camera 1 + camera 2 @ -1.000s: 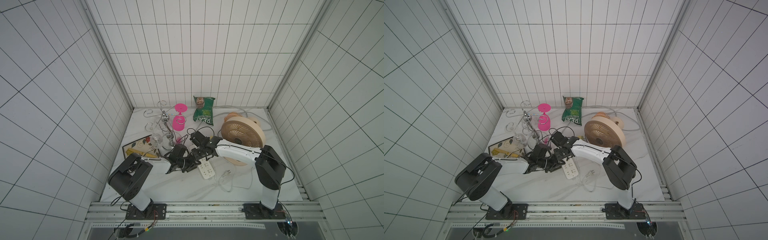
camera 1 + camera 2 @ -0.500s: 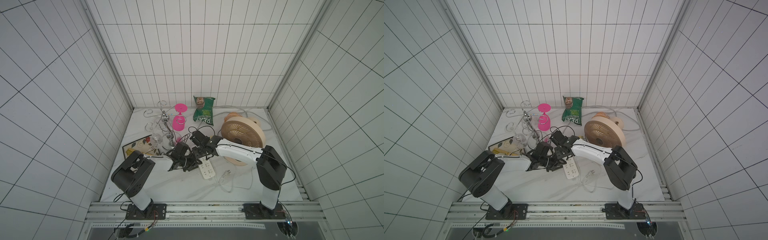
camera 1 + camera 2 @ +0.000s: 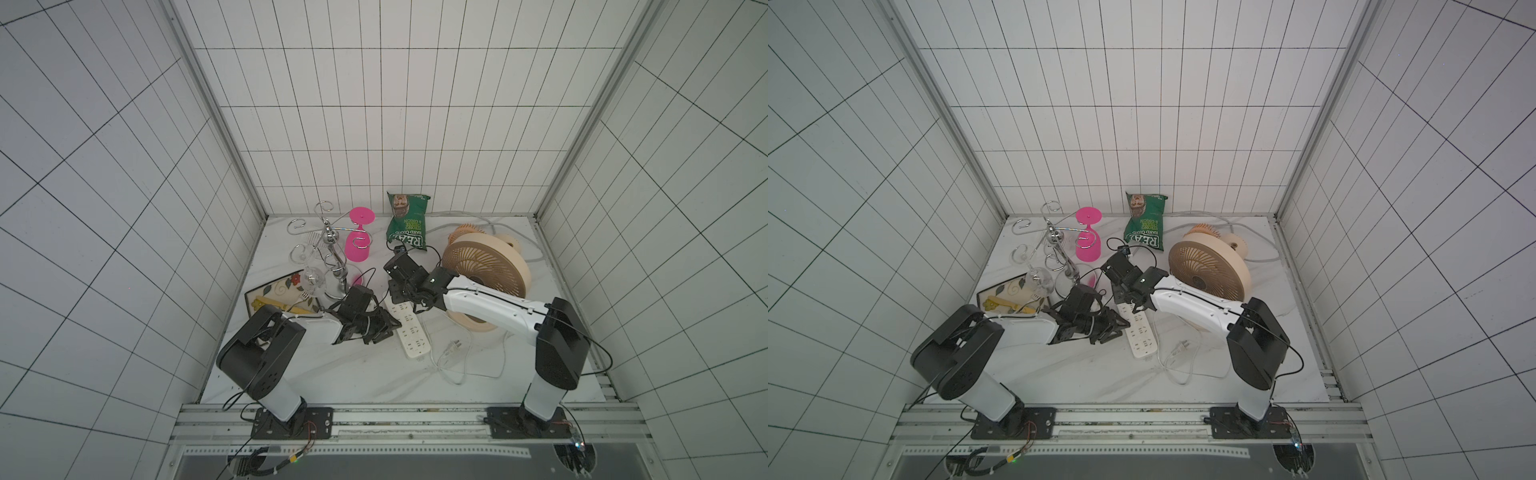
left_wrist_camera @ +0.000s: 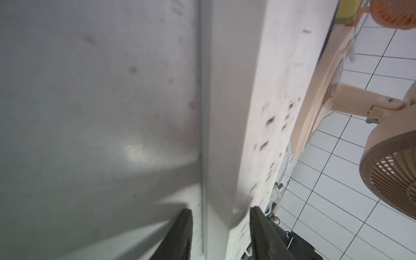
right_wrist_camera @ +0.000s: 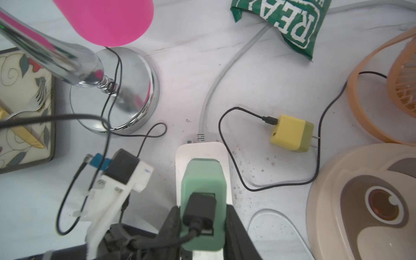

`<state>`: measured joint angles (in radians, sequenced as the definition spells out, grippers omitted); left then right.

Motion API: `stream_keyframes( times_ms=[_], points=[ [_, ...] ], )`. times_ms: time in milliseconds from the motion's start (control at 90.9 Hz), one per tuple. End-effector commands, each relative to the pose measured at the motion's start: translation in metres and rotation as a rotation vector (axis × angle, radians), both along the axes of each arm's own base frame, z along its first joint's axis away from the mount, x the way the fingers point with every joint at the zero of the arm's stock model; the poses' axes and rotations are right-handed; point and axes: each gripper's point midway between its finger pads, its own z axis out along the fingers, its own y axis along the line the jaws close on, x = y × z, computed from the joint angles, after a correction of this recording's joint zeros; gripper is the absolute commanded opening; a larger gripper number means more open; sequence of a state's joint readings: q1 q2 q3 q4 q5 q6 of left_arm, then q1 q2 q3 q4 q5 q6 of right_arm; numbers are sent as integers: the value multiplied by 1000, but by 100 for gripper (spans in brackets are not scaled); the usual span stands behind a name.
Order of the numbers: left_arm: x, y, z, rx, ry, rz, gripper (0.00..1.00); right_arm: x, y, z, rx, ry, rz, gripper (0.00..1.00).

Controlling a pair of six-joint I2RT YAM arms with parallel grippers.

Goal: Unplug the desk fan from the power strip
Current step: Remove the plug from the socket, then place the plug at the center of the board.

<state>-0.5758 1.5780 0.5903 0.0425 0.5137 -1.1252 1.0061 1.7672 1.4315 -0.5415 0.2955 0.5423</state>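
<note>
While clamped on green adapter (image 5: 202, 180): right gripper (image 5: 203, 216)
Left gripper (image 4: 220, 210): astride power strip (image 4: 270, 78) edge, grip unclear

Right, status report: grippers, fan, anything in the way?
Right gripper shut on green plug, out of and above power strip. Left gripper astride strip, grip unclear. Desk fan's white plug loose on table. Black cables nearby.

The green crisp bag (image 3: 407, 222) reads "REAL" in white — with smaller "HAND COOKED" and "CHEESE & ONION".
</note>
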Motion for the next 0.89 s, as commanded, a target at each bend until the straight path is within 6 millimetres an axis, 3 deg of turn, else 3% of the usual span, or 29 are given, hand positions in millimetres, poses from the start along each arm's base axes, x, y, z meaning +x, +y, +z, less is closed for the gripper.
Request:
stream_keyframes(
  times_ms=[0,77,165,319,517,682,781,880],
  points=[
    [-19,33,-23,220,65,43,51,14,-12,10,40,-4,-73,18],
    [-9,21,8,203,-33,22,55,17,-6,11,79,23,-54,18],
    [-4,19,31,195,-89,36,56,20,0,13,96,30,-41,18],
    [-8,29,40,208,-96,70,56,29,-1,15,116,37,-50,18],
    [-8,42,41,184,-95,91,56,37,-16,28,127,4,-87,17],
    [0,41,82,107,-267,20,57,38,-21,23,81,13,-78,16],
    [-3,54,107,106,-345,39,58,39,-16,16,76,33,-67,16],
    [-8,86,114,126,-333,156,56,42,-4,15,102,47,-55,15]
  ],
)
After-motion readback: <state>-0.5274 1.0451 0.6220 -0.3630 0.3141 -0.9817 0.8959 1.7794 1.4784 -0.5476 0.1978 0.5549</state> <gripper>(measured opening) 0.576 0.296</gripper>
